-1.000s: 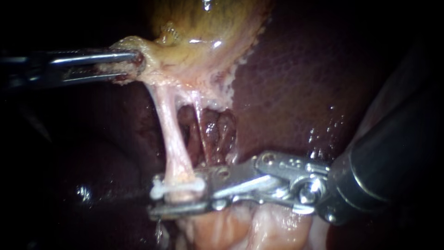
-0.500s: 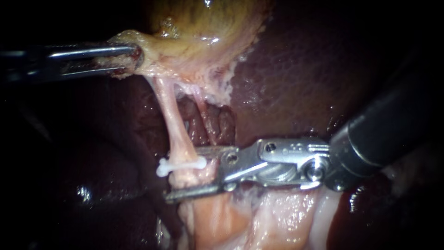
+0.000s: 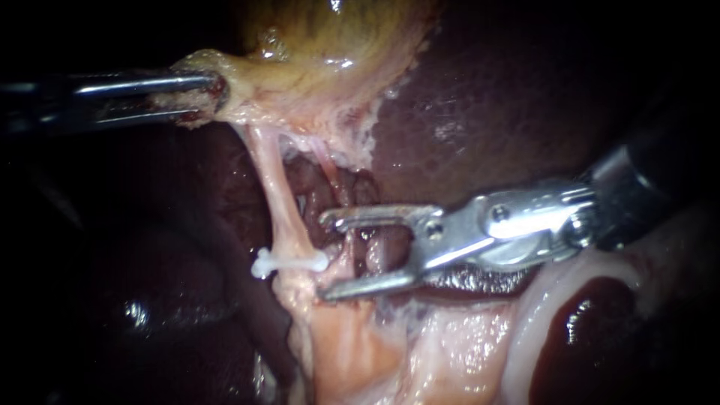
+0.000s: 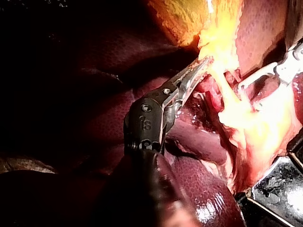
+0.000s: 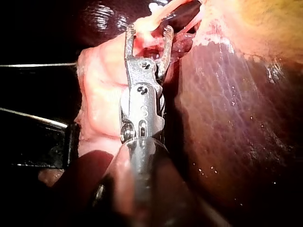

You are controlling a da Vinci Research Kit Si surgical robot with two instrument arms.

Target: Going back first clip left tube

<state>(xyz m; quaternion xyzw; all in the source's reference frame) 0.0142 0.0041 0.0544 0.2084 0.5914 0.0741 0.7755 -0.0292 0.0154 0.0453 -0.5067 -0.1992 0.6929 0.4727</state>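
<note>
One white plastic clip (image 3: 291, 262) sits crosswise low on the left tube (image 3: 271, 180), a pale, glossy, taut strand. Slotted metal jaws of the right instrument (image 3: 327, 256) are spread wide, empty, tips just beside the clip's end. The left instrument (image 3: 217, 97) pinches the yellowish ragged edge of the gallbladder (image 3: 337, 45). Dark wet liver (image 3: 510, 112) behind; a thinner tube (image 3: 328, 161) runs down toward the spread jaws.

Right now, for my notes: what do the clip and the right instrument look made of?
The clip: white, matte, likely plastic; no metallic glint. The right instrument: bright polished metal at the tip, with sharp highlights; shaft dark, material unclear.
</note>
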